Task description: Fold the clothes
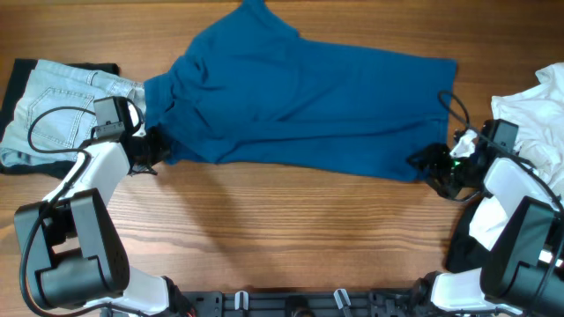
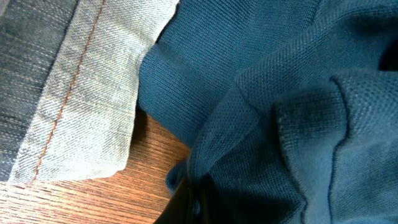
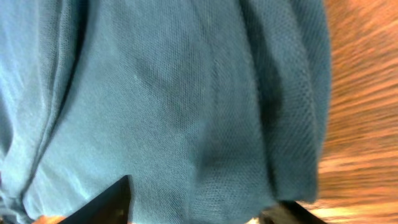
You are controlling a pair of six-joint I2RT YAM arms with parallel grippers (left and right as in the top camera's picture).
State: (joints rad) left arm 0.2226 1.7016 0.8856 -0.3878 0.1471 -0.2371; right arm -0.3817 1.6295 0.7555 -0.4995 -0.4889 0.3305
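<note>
Wood-grain table [image 1: 291,229], and the deep-blue shirt [image 1: 300,106] sprawls rumpled across the middle toward 12 o'clock.
At 9 o'clock the left gripper [image 1: 157,150] is clenched on the shirt's bunched knit edge, its fingers almost buried in fabric. At 3 o'clock the right gripper [image 1: 432,163] has its jaws spread with cloth between them, tips cut off. Pale denim jeans [image 1: 62,106] touch the shirt at 9; crumpled white cloth [image 1: 538,114] runs off-frame at 3.

Wooden table [image 1: 282,231], brown, grain running left-right.
</note>
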